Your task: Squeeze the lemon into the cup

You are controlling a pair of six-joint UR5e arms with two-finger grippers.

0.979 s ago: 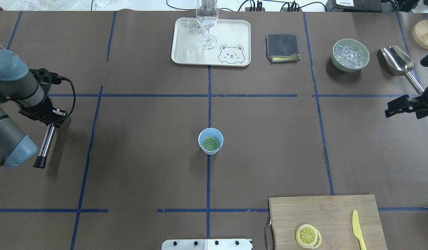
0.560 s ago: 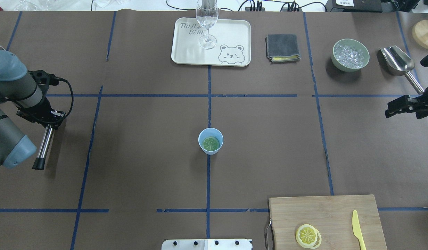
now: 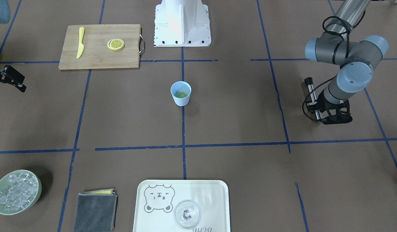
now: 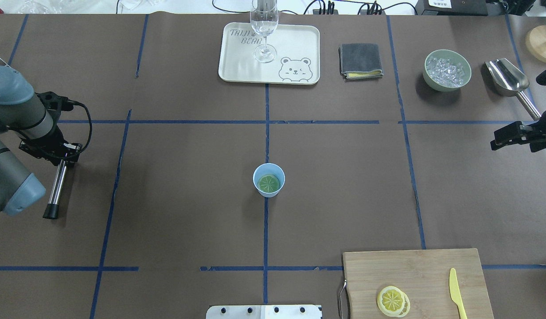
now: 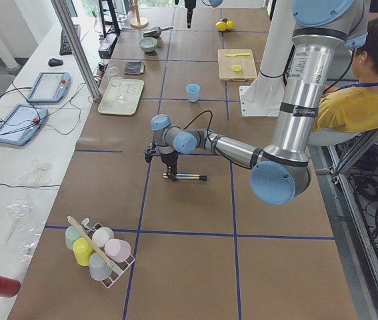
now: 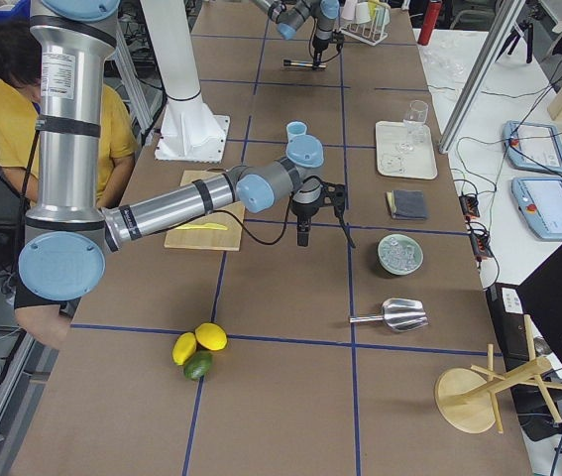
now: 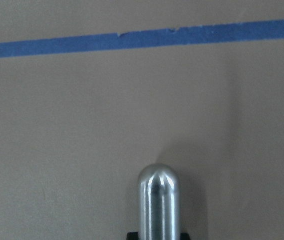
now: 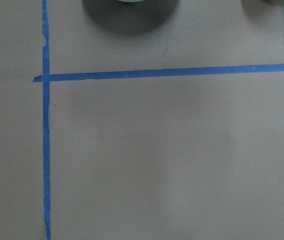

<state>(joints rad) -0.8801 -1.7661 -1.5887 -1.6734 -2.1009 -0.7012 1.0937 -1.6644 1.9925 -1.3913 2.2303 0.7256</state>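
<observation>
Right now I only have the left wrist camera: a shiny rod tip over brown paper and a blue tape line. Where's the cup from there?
Observer: The cup stands at the middle of the table, well away from the left gripper.
Operator: Any lemon in it?
Observer: No, a lime slice lies inside the cup, at the bottom.
Operator: And the right arm?
Observer: The right gripper hangs by the table's right edge, near the metal scoop, far from the cup.
</observation>
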